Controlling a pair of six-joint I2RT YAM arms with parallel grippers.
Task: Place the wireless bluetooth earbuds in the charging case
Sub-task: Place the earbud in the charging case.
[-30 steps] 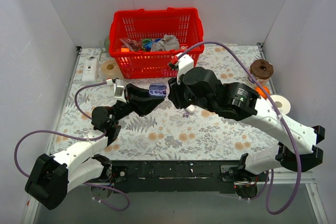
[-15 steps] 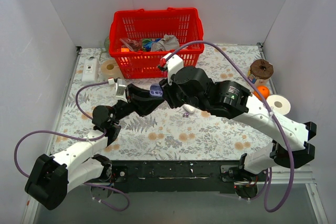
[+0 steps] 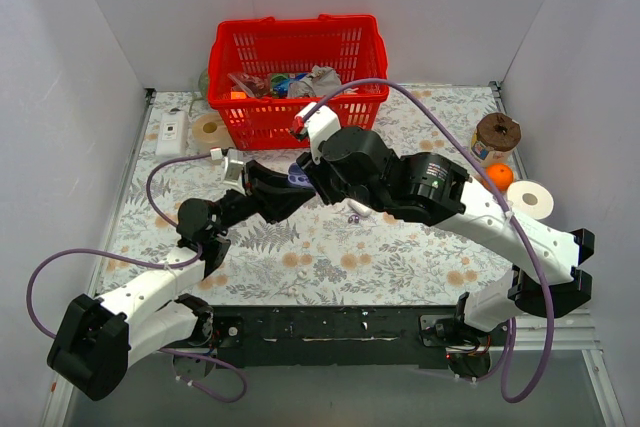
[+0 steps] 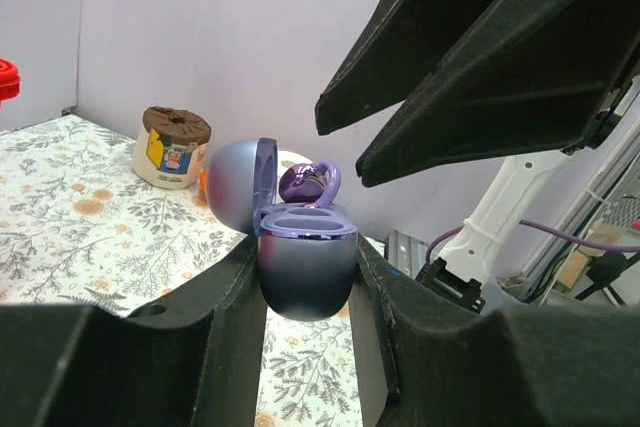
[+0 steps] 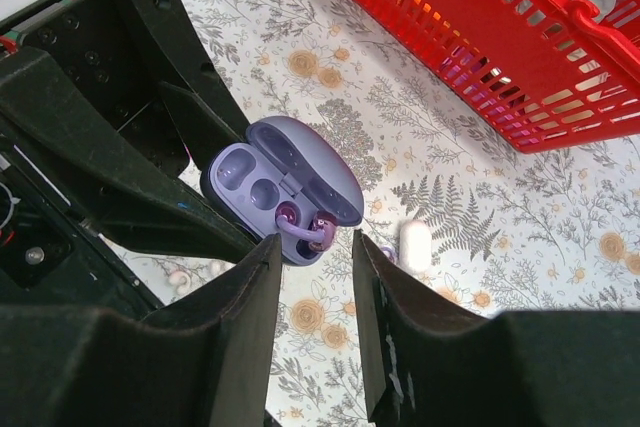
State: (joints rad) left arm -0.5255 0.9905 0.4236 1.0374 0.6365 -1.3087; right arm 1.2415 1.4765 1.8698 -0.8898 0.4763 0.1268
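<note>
Left claw [image 4: 306, 247] clamps the open case [image 4: 300, 282] hollows-up, bud [image 4: 308, 181] at its mouth just off the tips of the narrowly parted right claw [image 5: 314, 239]; pinch on bud unclear, cannot tell.

In left hand [image 4: 307, 252]: case [image 4: 305, 282]; earbud [image 4: 309, 182] atop case; basket [image 3: 262, 119] behind.
</note>
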